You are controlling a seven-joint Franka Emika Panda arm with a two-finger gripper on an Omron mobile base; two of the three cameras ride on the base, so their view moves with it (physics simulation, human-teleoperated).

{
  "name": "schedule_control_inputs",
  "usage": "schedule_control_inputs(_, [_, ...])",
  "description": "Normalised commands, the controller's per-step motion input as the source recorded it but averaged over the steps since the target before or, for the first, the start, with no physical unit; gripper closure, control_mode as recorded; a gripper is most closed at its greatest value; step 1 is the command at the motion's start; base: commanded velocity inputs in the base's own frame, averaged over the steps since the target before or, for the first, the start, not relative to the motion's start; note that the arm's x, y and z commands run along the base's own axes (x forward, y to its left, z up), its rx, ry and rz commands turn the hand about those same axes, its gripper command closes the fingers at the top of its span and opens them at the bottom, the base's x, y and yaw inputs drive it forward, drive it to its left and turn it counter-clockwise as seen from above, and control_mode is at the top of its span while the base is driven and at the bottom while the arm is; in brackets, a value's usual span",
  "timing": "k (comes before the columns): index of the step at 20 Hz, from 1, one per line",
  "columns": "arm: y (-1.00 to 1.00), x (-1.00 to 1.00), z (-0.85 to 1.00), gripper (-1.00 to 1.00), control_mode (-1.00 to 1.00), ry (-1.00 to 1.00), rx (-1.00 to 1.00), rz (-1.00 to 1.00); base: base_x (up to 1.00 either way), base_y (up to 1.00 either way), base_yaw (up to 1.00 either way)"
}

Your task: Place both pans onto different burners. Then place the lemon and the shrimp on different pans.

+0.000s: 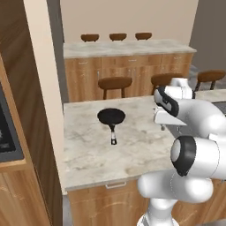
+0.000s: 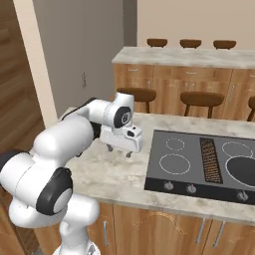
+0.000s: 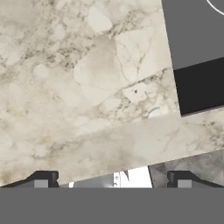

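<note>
- Black pan (image 1: pixel 111 116) sits on the marble tabletop (image 1: pixel 88 150), handle toward you; the cooktop (image 2: pixel 164 174) is empty.
- Gripper (image 2: pixel 120 151) hangs empty over bare marble near the cooktop's left edge, fingers (image 3: pixel 41 179) spread wide.
- Swing left to the pan, come down on the thin handle, square it between the fingers.
- Wood cabinets, bar stools (image 1: pixel 114 83) behind.
</note>
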Motion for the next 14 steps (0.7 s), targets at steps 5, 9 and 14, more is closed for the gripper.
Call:
schedule_control_inputs(5, [0.00, 0.00, 0.00, -1.00, 1.00, 0.00, 0.00, 0.00, 0.39, 0.66, 0.01])
schedule_control_inputs(9, [0.00, 0.00, 0.00, -1.00, 1.00, 0.00, 0.00, 0.00, 0.43, 0.32, 0.00])
schedule_control_inputs(14, [0.00, 0.03, 0.00, -1.00, -1.00, 0.00, 0.00, 0.00, 0.17, 0.12, 0.00])
